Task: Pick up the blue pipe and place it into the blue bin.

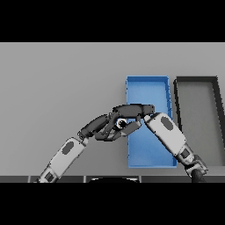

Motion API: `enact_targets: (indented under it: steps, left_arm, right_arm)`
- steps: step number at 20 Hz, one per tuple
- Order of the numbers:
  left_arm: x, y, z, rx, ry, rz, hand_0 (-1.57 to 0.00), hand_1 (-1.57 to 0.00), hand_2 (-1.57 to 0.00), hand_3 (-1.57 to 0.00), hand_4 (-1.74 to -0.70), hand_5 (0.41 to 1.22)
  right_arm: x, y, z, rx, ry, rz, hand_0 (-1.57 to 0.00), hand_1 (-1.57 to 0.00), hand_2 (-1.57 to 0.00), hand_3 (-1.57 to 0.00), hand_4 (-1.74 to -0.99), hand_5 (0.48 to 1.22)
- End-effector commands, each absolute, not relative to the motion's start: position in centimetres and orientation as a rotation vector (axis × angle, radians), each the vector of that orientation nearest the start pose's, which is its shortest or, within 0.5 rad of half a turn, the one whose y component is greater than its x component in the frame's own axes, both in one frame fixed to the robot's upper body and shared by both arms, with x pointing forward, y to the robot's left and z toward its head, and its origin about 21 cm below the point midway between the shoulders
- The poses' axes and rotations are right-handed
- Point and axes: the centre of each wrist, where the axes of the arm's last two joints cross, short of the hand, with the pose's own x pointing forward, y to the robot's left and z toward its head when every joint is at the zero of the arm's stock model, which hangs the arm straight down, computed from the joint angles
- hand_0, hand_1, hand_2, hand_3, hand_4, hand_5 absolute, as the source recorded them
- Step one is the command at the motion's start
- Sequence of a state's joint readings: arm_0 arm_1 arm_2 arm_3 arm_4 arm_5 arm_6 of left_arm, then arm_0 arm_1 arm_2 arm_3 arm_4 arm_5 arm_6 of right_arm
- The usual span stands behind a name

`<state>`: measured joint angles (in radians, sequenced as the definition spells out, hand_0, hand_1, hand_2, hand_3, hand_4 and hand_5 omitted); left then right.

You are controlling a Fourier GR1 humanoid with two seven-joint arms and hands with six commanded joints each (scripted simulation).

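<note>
Blue pipe is hard to make out at all: the only hint of it is a small round pale shape (121, 124) with a dark centre, tucked among the dark fingers where the two hands meet, and I cannot tell for certain that this is the pipe's end rather than part of a hand. Nearest the viewer, the left arm rises from the lower left edge and the right arm from the lower right corner, both angling inward. The left hand (100, 127) sits just at the left wall of the blue bin, its fingers curled toward that round shape, seemingly closed round it. The right hand (132, 110) lies stretched out over the bin's left half, fingers reaching leftward on top of the left hand; whether they are clamped on anything or merely resting there I cannot tell. Beyond them the blue bin (147, 79) stretches away, its floor bare where visible. To its right, just beside it, stands a dark grey bin (195, 79). Judging by this, the pickup looks done or nearly so, with the load at the bin's edge; what remains is carrying it over the wall and letting go inside.
</note>
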<state>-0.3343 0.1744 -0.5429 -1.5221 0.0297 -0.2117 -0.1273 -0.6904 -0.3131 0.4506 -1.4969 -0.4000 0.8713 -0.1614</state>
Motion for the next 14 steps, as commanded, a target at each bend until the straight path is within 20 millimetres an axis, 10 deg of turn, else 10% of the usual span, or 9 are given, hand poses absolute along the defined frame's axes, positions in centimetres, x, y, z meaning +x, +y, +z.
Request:
enact_targets:
  steps: [1, 14]
  left_arm:
    - [27.64, 11.18, 4.94, -0.533, -1.744, -0.883, -0.08, -0.07, -0.07, -0.03, -0.83, 0.719]
    - [27.67, 11.25, 4.92, -0.521, -1.736, -0.882, 0.0, 0.0, 0.0, 0.0, -0.87, 0.529]
  right_arm:
    - [33.58, -12.0, 15.49, 1.172, -1.643, 1.41, -1.57, -1.57, -1.57, -1.57, -1.485, 1.219]
    - [33.62, -12.03, 15.5, 1.17, -1.672, 1.424, -1.57, -1.57, -1.57, -1.57, -1.494, 1.221]
